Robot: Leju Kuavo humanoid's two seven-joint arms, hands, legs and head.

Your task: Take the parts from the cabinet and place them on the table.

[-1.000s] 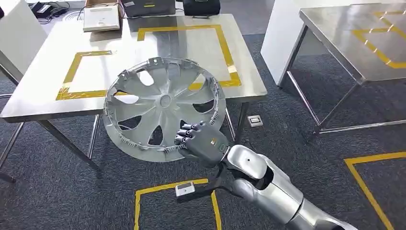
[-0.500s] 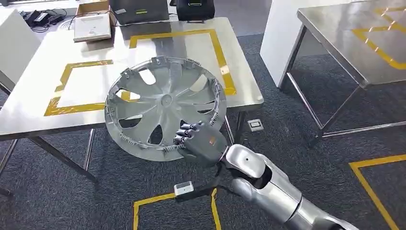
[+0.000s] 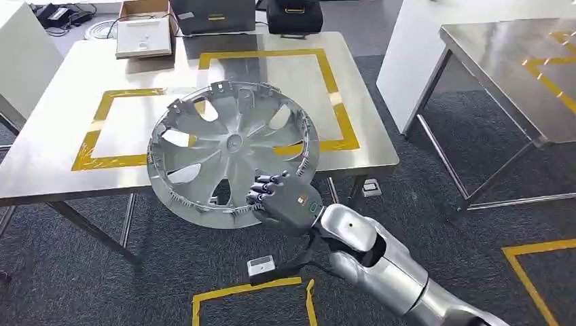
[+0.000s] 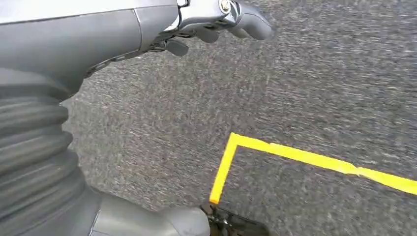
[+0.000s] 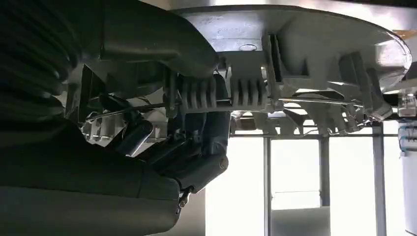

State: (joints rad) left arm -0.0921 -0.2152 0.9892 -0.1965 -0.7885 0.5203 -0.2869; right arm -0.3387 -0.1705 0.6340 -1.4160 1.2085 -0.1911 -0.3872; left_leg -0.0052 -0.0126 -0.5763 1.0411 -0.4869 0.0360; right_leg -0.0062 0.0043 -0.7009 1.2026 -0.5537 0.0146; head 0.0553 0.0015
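Observation:
A silver wheel cover (image 3: 231, 146) with curved spokes is held tilted in the air, partly over the near edge of the steel table (image 3: 61, 170). My right hand (image 3: 285, 200) grips its lower rim from below, fingers curled over the edge. In the right wrist view the wheel cover's (image 5: 295, 39) clipped underside lies above my right hand (image 5: 187, 147), with the fingers wrapped round the rim. Two yellow tape rectangles mark the tabletop, one (image 3: 112, 125) partly behind the wheel cover. My left hand (image 4: 216, 19) hangs over grey carpet and holds nothing.
At the table's far edge sit an open cardboard box (image 3: 144, 30) and two dark cases (image 3: 212, 15). A second steel table (image 3: 516, 68) stands to the right beside a white cabinet side (image 3: 421, 47). Yellow tape (image 3: 244, 292) marks the carpet near my feet.
The whole picture has shifted, so the camera has moved; the table now sits further right and nearer. My right hand keeps the same hold on the wheel cover.

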